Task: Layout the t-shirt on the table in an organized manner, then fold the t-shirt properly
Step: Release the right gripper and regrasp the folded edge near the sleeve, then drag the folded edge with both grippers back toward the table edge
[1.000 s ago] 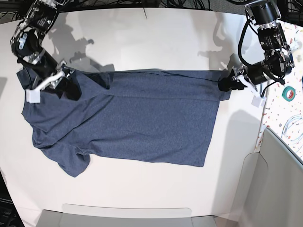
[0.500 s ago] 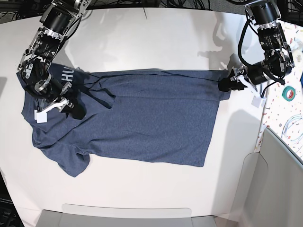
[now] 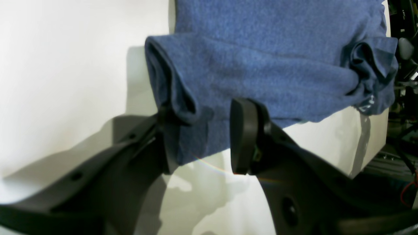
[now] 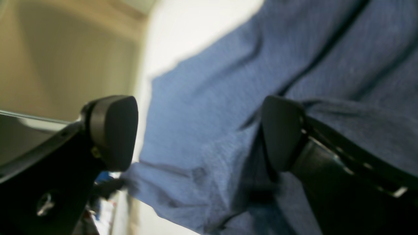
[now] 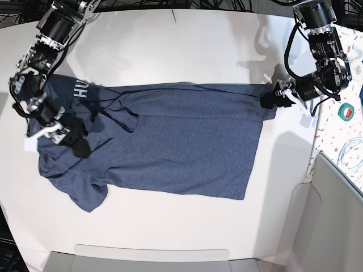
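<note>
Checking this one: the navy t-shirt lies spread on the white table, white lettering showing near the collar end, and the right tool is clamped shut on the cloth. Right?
Not quite. The right tool is open: the right wrist view shows its pads standing wide apart over the t-shirt, gripping nothing. The rest holds: the shirt is spread on the white table, with white lettering showing near the collar end.

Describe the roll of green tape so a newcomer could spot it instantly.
Start at the white table and go to its edge nearest the left gripper. Beyond lies a narrow speckled surface. The green tape roll rests there, the only solid green ring.
</note>
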Robot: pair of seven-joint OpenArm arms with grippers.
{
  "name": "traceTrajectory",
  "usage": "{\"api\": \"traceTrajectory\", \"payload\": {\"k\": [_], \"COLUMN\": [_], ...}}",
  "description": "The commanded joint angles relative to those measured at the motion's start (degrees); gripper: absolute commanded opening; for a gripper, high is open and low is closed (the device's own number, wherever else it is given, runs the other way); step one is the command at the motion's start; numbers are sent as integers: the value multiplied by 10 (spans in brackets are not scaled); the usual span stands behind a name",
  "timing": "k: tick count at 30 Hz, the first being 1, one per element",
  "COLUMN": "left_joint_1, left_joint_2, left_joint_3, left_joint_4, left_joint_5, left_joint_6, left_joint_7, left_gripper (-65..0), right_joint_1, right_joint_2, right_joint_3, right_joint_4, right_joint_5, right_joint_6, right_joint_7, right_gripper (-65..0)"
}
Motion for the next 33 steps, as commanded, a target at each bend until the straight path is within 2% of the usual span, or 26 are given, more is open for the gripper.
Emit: {"api": "traceTrajectory", "payload": {"k": [1, 4, 11, 14, 16, 19, 21, 28, 33], "left_joint_1": [-4, -3, 10, 10, 11, 11, 17, 23, 23], "left_joint_2": [-8, 2, 4, 4, 4, 4, 4, 11, 11], "left_joint_3": [-1, -2, -1, -1, -1, -1, -1, -3, -1], "left_joint_4": [8, 8, 8, 8, 8, 8, 8, 8, 8], "left_joint_5": [-12, -12, -12, -12, -12, -12, -12, -12, -12], "left_joint_6": [-2, -2, -2, -2, -2, -2, -2, -2, -2], "left_joint_7": [-7, -7, -7, -7, -7, -7, -7, -7, -7], "left_gripper": [-419, -419, -419, -419, -419, -419, -419, -419, -419], "right_joint_1": [-8, -56, -190, -225, -239, -246, -247, -203, -168], "right_joint_2": [6, 8, 1, 5, 8, 16, 20, 30, 28], "right_joint_3": [17, 72, 168, 204, 221, 243, 249, 268, 270], "right_joint_4": [12, 43, 111, 110, 109, 89, 66, -26, -72], "right_joint_5": [24, 58, 65, 64, 60, 59, 52, -40, -57], "right_joint_6": [7, 7, 9, 33, 44, 45, 45, 48, 45], "right_joint_7": [4, 4, 2, 2, 2, 2, 2, 3, 3], "right_gripper": [-69, -69, -70, -72, -106, -240, -293, -282, -280]}}
